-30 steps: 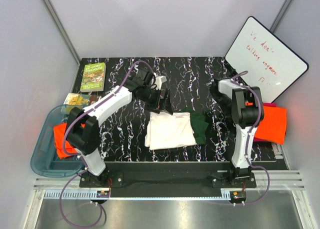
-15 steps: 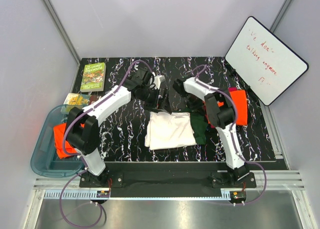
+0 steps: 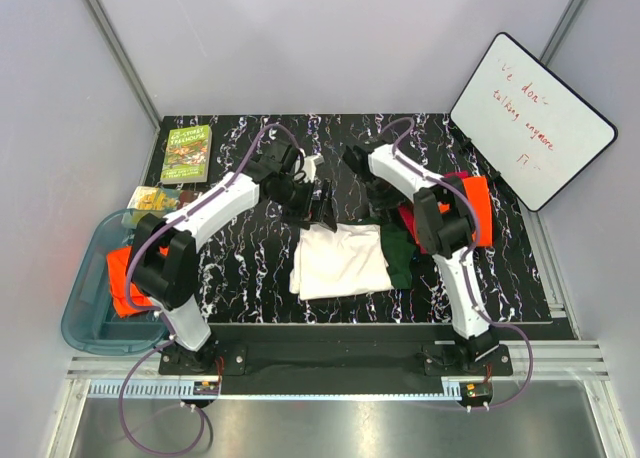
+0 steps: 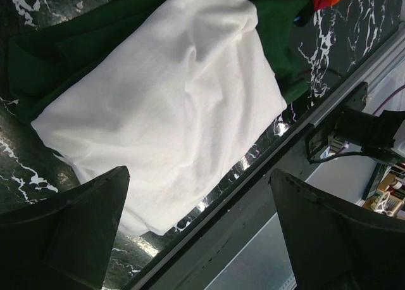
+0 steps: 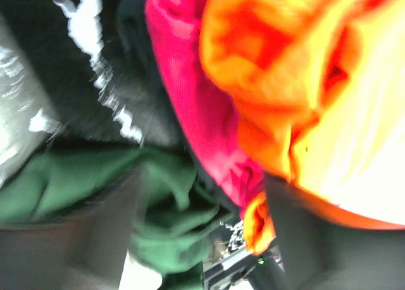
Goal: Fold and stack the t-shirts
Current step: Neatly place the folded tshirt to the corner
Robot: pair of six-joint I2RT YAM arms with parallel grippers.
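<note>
Top external: where is the cream tee [image 3: 340, 260]?
Folded on the table [image 3: 245, 268], green cloth under it showing at right; left hand [image 4: 199, 176] hovers at its far edge, fingers [image 4: 82, 226] wide apart.
And the orange tee [image 3: 478, 210]?
Bunched against the right arm [image 3: 440, 228], beside that green cloth. Right hand [image 5: 202, 233] is blurred among cloth; its fingers are opening.

folded t-shirt [image 3: 338, 261] at the middle of the table [image 3: 240, 268], near its front edge. close on its right and a little behind, by the right arm, a loose t-shirt [image 3: 478, 210]. book [image 3: 186, 153] at the far left corner. bin [image 3: 85, 308] off the left edge, cloth [image 3: 122, 278] inside. whiteboard [image 3: 530, 118] leaning at the far right.
</note>
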